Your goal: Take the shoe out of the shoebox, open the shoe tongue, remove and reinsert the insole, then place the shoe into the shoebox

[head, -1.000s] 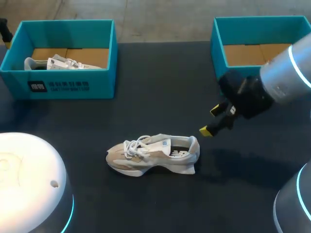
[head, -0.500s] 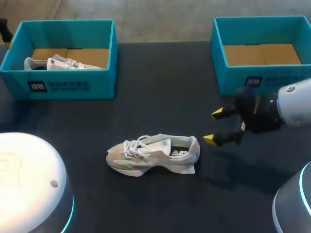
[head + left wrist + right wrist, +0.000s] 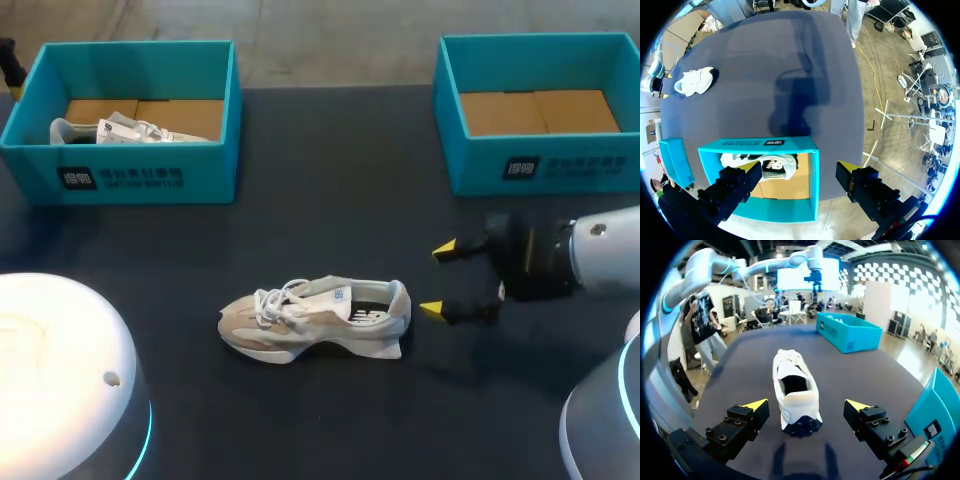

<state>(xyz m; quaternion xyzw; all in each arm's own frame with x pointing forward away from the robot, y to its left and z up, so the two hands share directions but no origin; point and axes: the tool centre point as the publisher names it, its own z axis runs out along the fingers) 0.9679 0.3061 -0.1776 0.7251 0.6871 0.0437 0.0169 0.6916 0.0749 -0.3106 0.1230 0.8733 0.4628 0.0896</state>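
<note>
1. The right arm comes in from the right, its wrist laid nearly level and its fingers pointing toward the middle.
2. The right tool stands wide open, yellow tips well apart.
3. The left tool is open too, held high and looking straight down.
4. The left arm shows only a white rounded housing, probably a joint, and a black finger with a yellow tip at the top left edge.

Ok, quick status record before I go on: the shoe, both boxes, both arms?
shoe: out of its box, on its sole mid-table, heel towards the right arm
left shoebox: holds a second shoe
right shoebox: only its cardboard floor shows
right arm: jaws open, low, just off the heel, not touching
left arm: jaws open, above the left shoebox in its wrist view
</note>
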